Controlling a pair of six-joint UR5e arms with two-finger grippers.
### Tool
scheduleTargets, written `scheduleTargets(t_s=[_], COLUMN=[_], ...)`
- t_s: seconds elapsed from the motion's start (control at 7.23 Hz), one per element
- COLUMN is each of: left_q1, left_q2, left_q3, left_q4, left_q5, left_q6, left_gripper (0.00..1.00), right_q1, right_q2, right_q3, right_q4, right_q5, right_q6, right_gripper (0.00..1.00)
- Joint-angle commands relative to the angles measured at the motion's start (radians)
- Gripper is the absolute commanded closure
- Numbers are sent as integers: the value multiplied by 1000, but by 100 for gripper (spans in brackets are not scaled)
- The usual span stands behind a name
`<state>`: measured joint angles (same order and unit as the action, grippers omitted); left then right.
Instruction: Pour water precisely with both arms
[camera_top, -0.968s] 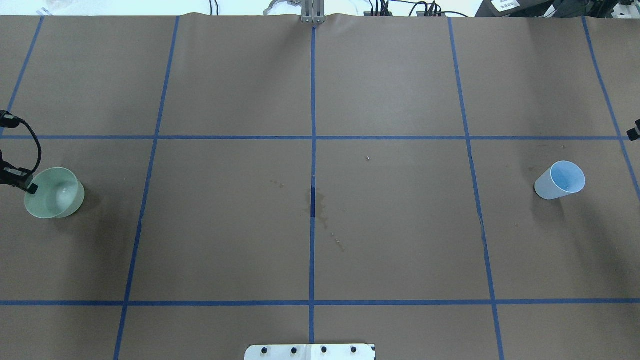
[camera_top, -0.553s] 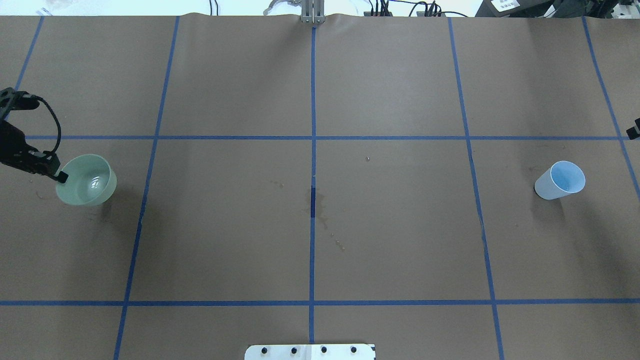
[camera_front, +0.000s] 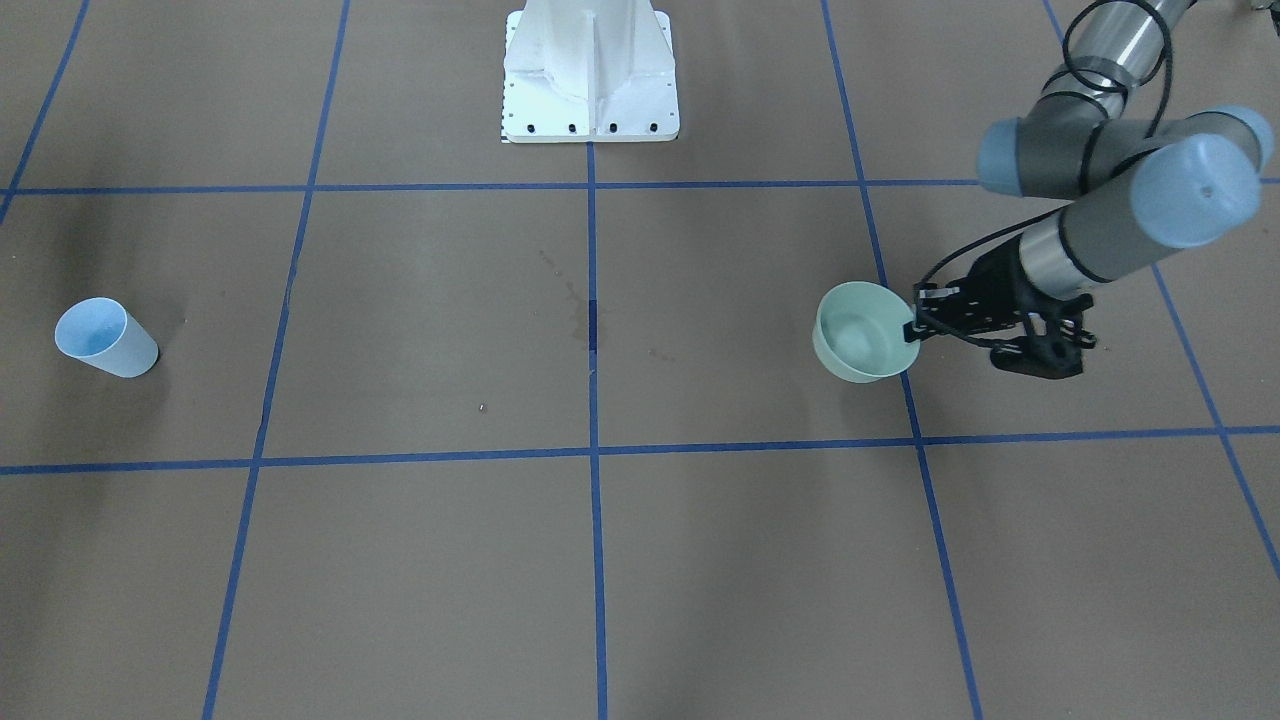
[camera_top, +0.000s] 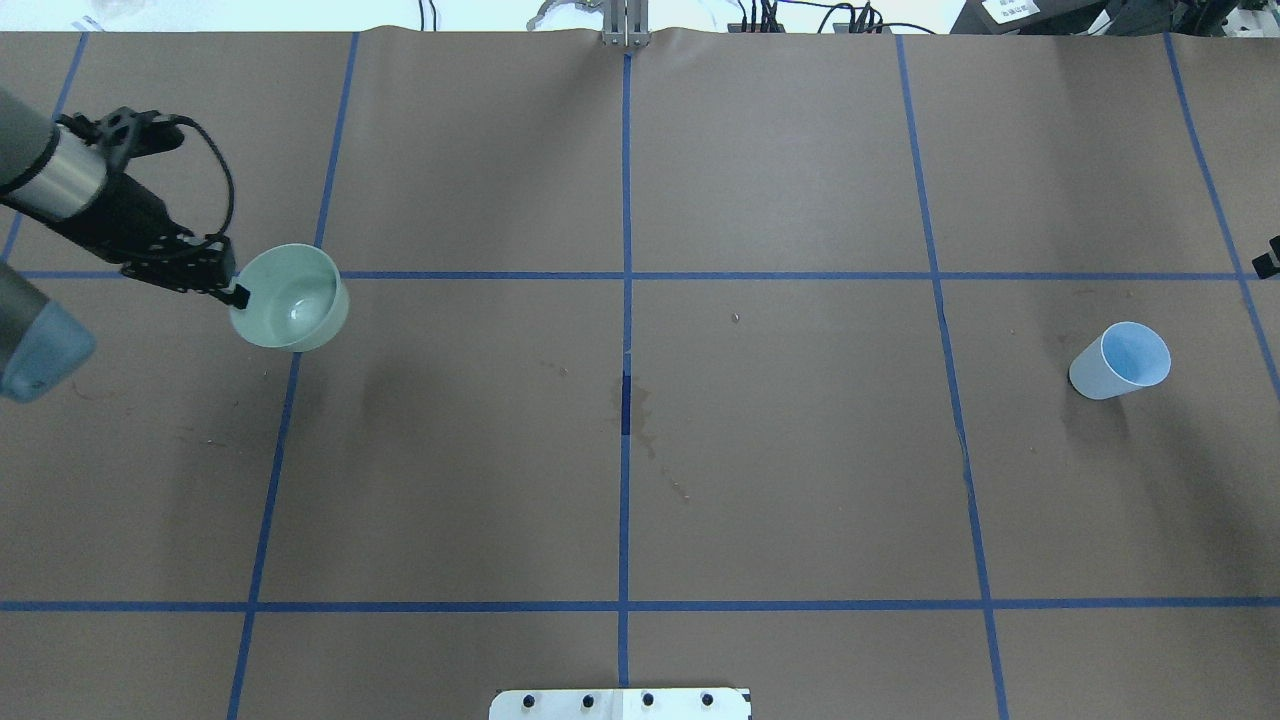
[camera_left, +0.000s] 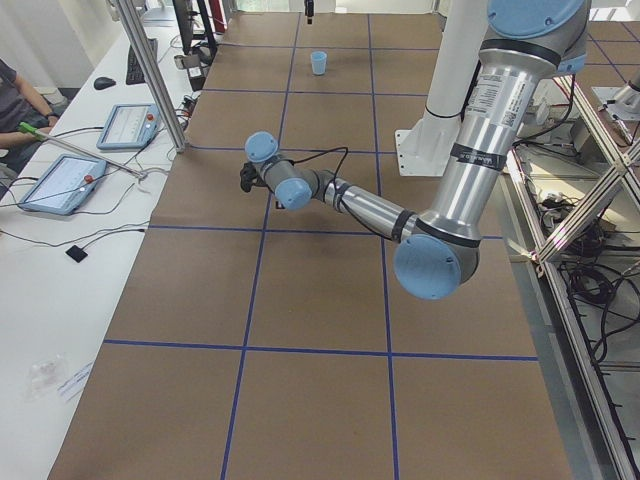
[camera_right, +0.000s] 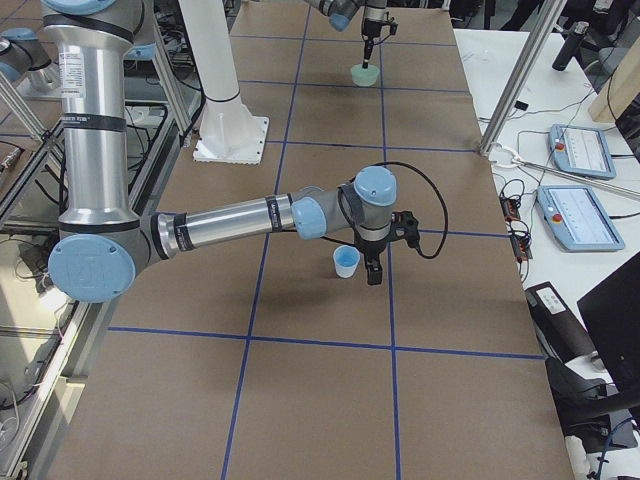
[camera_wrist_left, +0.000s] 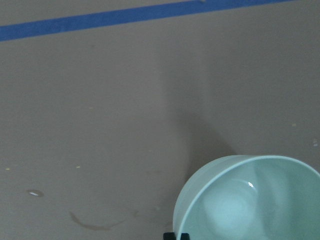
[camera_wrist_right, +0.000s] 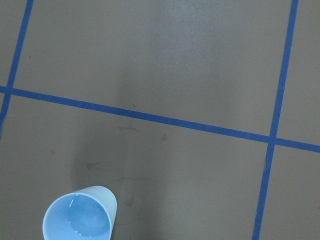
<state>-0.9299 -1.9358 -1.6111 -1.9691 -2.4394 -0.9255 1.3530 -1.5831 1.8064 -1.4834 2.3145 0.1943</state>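
In the front-facing view, the green bowl (camera_front: 865, 345) is seen pinched at its rim by the left claw (camera_front: 915, 325), whose fingers are closed tight on the wall. The blue cup (camera_front: 105, 338) stands well apart from it on the brown surface (camera_front: 400, 560).

In the overhead view, the bowl is found to have been carried from the surface's left edge inward and away from the robot within the last second, while the cup has not been shifted. The bowl's shadow falls clear of it, so it is judged to be lifted. Transport toward the middle is thus judged to be under way, with no pouring begun.

In the left wrist view, the water (camera_wrist_left: 249, 184) is shown only as a white glint inside the bowl, which is seen open side up.

In the exterior right view, the right claw (camera_right: 372, 268) is seen just beside the cup. Whether it is open or closed cannot be told.

In the right wrist view, the cup is seen upright, with faint pale glints inside.
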Motion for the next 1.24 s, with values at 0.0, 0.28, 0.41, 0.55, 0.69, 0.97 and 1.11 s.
scheduleTargets(t_s=[0.0,0.28,0.41,0.55,0.69,0.97,1.11], left_q1=[171,296,318,330,338,344,345], left_q2=[-154,-378,-409,-448,-462,-453,-451], left_q3=[5,28,60,133,164,174,189], left_q4=[101,371,369,360,352,258,240], left_q5=[121,223,229,244,246,250,250], left_q6=[-197,-242,-240,-237,-243,-329,-331], left_gripper=[100,100,100,100,100,100,100], right_q1=[0,0,0,0,0,0,0], right_q2=[2,2,2,2,2,2,2], right_q3=[-1,1,-2,-4,-4,-5,-7], right_q4=[0,0,0,0,0,0,0], right_q5=[0,0,0,0,2,2,2], right_q6=[2,1,1,1,1,1,1], right_gripper=[1,1,1,1,1,1,1])
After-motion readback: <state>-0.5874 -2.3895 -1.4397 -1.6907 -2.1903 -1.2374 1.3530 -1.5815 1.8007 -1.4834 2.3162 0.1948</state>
